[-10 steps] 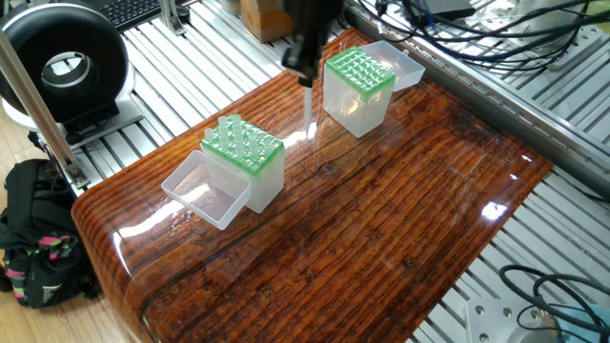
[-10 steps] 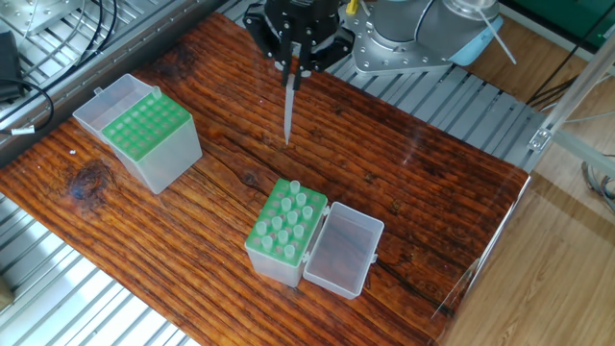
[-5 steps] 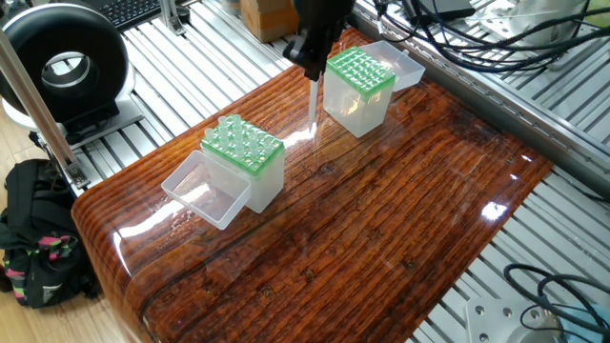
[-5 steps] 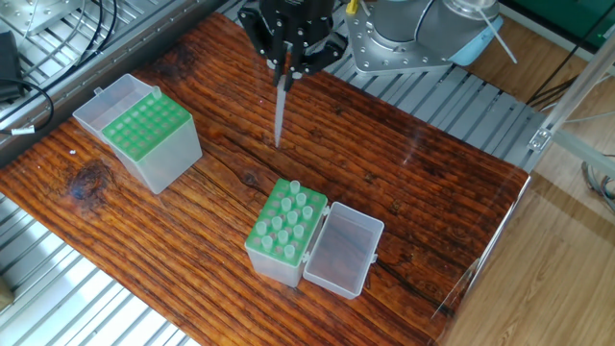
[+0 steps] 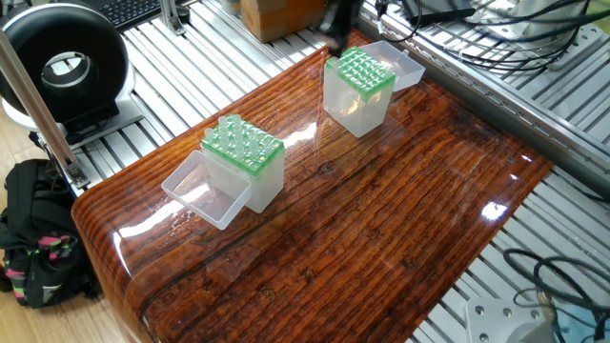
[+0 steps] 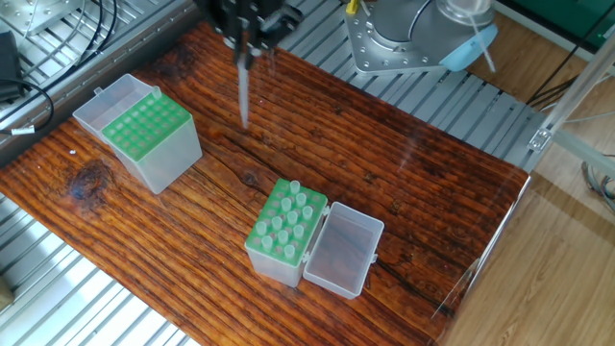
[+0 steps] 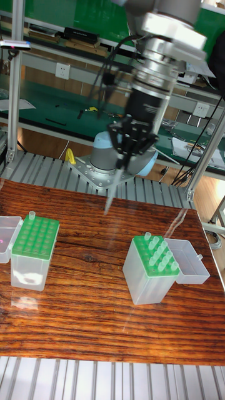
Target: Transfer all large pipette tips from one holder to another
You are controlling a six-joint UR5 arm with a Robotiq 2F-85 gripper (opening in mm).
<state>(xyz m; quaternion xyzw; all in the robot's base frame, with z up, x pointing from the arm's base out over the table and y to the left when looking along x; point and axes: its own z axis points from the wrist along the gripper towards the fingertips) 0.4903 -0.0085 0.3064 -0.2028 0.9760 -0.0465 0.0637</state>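
Observation:
My gripper is shut on one large pipette tip, a slim translucent tube hanging straight down above the table. It hovers between the two holders, nearer the green-topped holder at the left. In the tall fixed view the gripper holds the tip right of that holder, which has one tip standing at a back corner. The other holder carries several upright tips. In one fixed view the gripper is blurred beside the far holder; the held tip does not show there.
Each holder has its clear lid hinged open: one lid lies right of the tip-filled holder, the other left of the left holder. The robot base sits at the table's back edge. Cables run along the aluminium frame.
The gripper has carried the held tip away from the middle of the table toward the green-topped holder with the single tip. Both holders stayed put.

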